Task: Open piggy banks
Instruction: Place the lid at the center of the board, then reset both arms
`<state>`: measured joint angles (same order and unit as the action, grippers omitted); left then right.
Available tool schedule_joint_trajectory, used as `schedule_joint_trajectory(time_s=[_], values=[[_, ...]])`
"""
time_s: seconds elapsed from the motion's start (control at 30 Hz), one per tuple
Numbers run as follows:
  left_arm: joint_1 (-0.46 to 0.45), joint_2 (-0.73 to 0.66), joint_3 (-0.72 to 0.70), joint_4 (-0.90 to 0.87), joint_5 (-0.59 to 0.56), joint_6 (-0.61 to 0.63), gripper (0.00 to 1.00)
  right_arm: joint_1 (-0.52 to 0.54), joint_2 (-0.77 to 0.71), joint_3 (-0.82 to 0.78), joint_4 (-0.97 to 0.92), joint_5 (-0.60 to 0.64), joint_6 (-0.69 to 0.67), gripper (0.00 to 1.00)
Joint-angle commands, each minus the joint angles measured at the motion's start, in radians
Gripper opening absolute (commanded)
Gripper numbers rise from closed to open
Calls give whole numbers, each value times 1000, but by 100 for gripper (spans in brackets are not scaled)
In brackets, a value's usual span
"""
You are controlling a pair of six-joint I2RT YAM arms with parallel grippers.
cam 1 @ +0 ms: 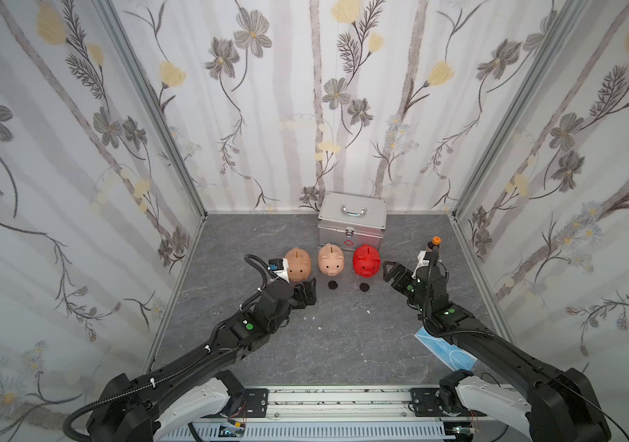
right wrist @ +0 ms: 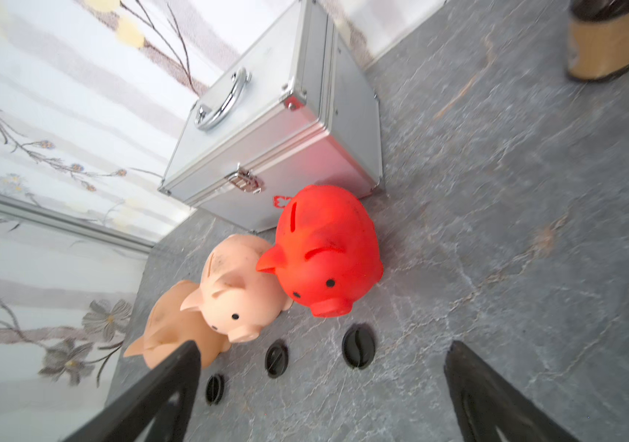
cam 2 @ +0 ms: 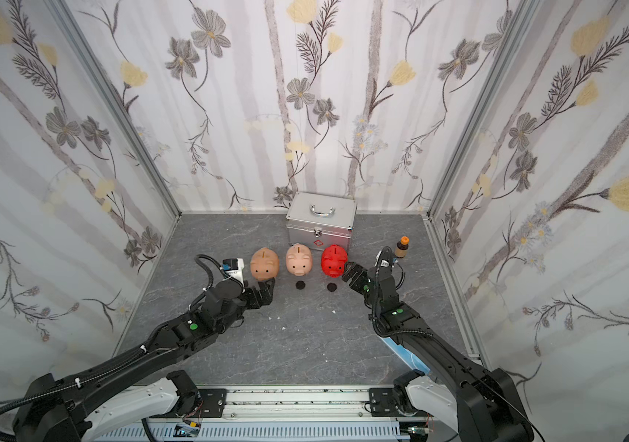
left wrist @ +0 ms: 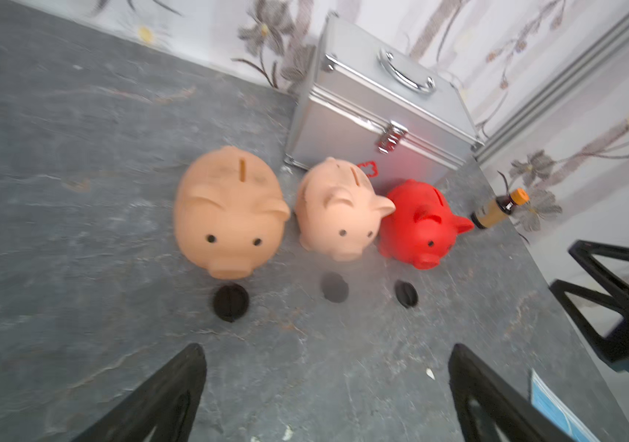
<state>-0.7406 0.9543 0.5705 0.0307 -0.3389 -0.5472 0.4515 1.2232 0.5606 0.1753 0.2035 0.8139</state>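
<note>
The three piggy banks stand upright with their coin slots up. Their snouts aim at 6 o'clock, toward my base, so each long axis runs 6 to 12. They form a row from 9 to 3: the tan pig [cam 1: 298, 264], the pale pink pig [cam 1: 331, 260] and the red pig [cam 1: 366, 261] (ears overlap in the wrist views; I cannot confirm contact). A black plug lies at 6 o'clock of each snout: the left plug [left wrist: 230, 302], middle plug [cam 1: 332, 284] and right plug [cam 1: 363, 287].

The table [cam 1: 343, 344] is grey and stone-veined. My right forearm partly hides a blue face mask [cam 1: 443, 350] near the front. The silver case [cam 1: 352, 222] stands at 12 o'clock of the pigs, the brown bottle [cam 2: 402, 247] at 2 o'clock of the red one. The floral walls [cam 1: 267, 114] close three sides.

My left gripper [cam 1: 307, 292] hangs at 6 o'clock of the tan pig, jaws spread wide and empty. My right gripper [cam 1: 391, 273] sits near the red pig at its 3 o'clock, jaws likewise apart and empty.
</note>
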Motion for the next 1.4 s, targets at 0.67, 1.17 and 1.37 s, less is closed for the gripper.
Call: schedule_joint_trajectory(time_s=[0.67,1.17,1.37], values=[[541,-23,-324,508,-12,512,100,-233,16,-51,320,332,-534,100],[736,530,-213,871,263,515,100,-414,167,-207,728,43,-750,100],[771,610,-201,918,299,485,100,-474,223,-280,880,-65,-712,100]])
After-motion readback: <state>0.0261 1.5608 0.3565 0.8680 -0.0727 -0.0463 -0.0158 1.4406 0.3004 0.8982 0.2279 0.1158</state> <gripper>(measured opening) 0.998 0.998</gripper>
